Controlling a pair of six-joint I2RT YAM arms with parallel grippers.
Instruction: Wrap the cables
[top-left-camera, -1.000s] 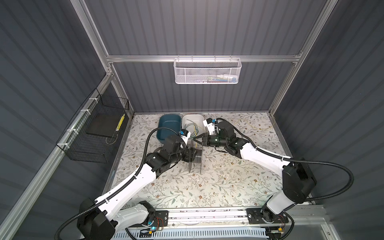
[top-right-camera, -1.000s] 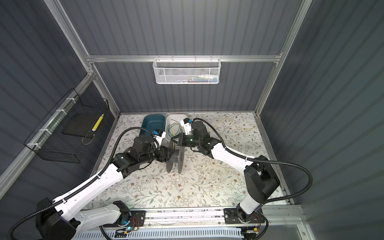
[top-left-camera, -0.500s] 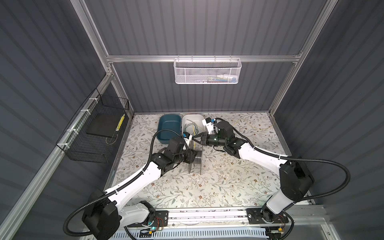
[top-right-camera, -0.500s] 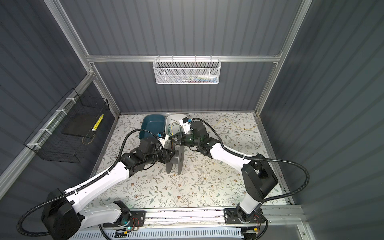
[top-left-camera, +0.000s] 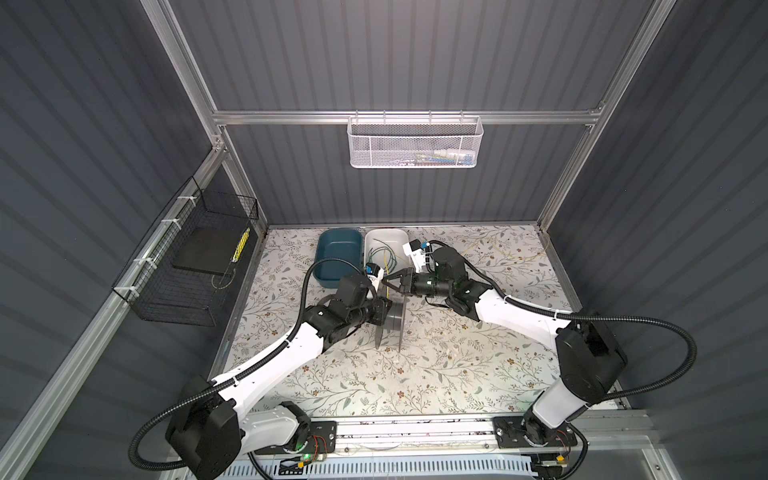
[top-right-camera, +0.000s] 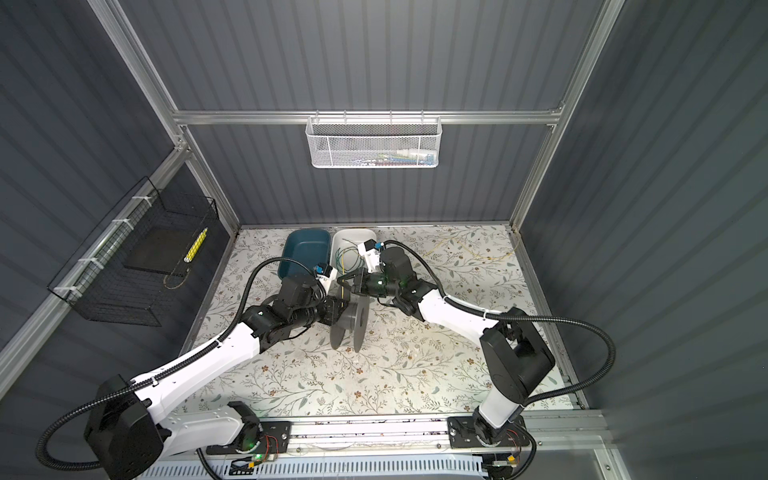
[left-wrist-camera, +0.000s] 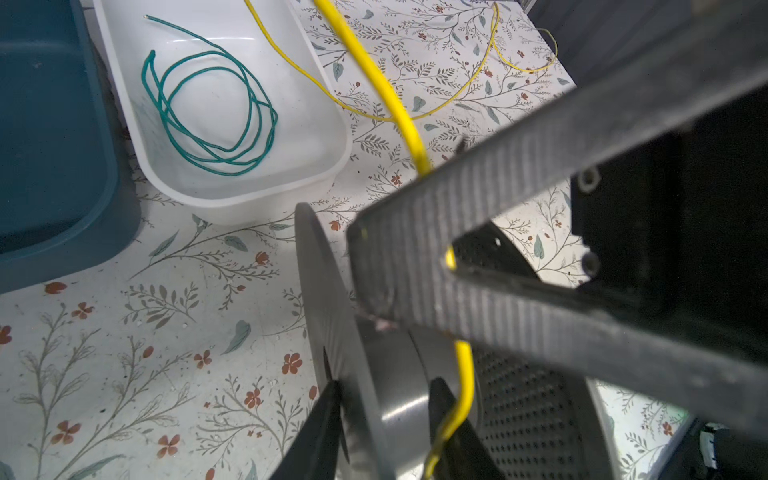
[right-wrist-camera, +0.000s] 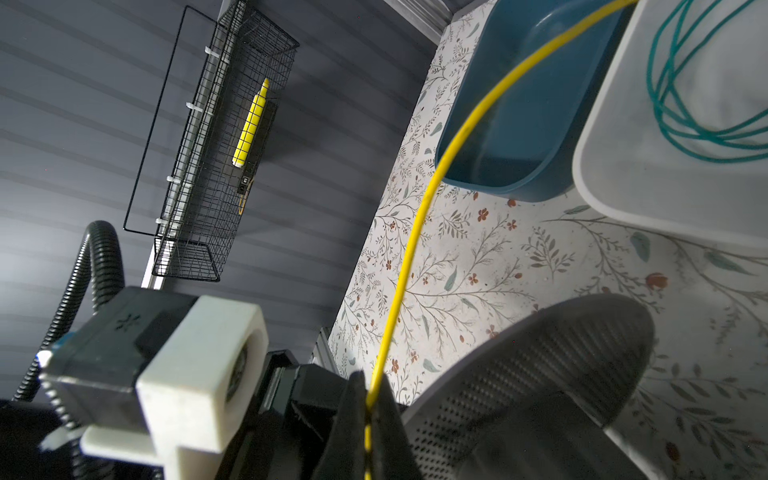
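Note:
A grey spool (top-left-camera: 393, 323) (top-right-camera: 351, 325) stands on edge mid-table. My left gripper (top-left-camera: 386, 316) (left-wrist-camera: 386, 415) is open, its fingers straddling one flange of the spool (left-wrist-camera: 399, 395) with a gap showing. The yellow cable (left-wrist-camera: 374, 79) (right-wrist-camera: 419, 224) runs from the hub up into my right gripper (top-left-camera: 388, 279) (right-wrist-camera: 370, 399), which is shut on it just above the spool (right-wrist-camera: 540, 395). The rest of the yellow cable (top-left-camera: 498, 255) trails over the back right of the table. The green cable (top-left-camera: 380, 257) (left-wrist-camera: 208, 112) lies coiled in the white bin (top-left-camera: 386, 235).
A blue bin (top-left-camera: 338, 253) sits left of the white bin at the back. A black wire basket (top-left-camera: 187, 266) hangs on the left wall and a white mesh basket (top-left-camera: 415, 143) on the back wall. Both arms meet over the spool.
My left gripper's jaws have narrowed around the spool's flange. My right gripper has shifted slightly left with the yellow cable held.

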